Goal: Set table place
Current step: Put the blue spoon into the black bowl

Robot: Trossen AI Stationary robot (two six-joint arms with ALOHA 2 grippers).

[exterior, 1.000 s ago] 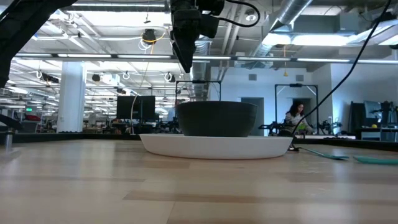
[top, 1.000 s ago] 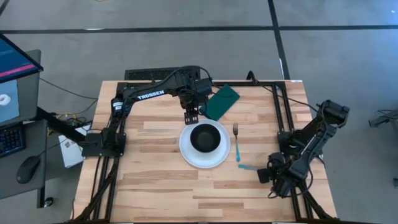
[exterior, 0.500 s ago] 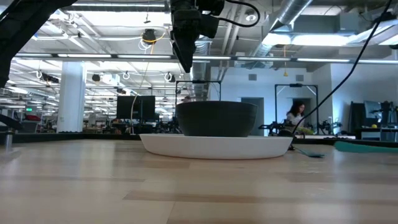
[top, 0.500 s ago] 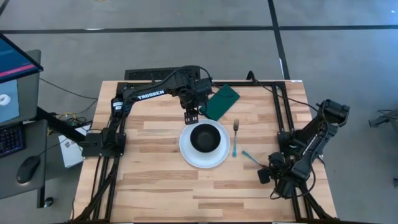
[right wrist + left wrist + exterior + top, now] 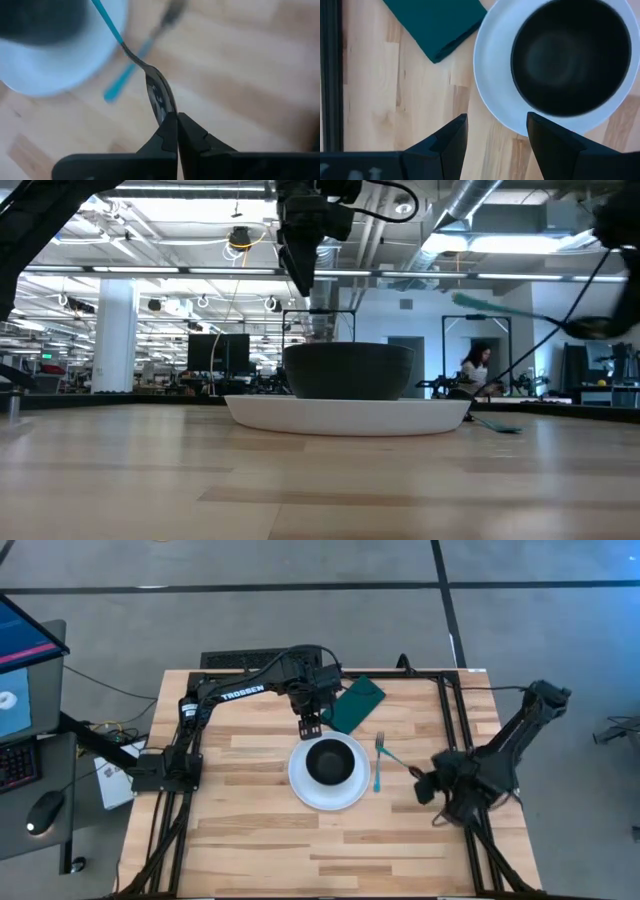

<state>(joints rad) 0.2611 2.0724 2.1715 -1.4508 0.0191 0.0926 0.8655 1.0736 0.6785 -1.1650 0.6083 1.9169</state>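
Right gripper (image 5: 177,131) clenched on spoon (image 5: 159,95), right of fork (image 5: 378,762); left gripper (image 5: 495,135) released, hovering beyond plate (image 5: 300,785).

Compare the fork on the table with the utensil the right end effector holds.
The fork lies flat on the table beside the white plate; the spoon is lifted, pinched by its bowl in the right end effector. The fork shows tines, the spoon a rounded bowl. Both have teal handles and metal heads.
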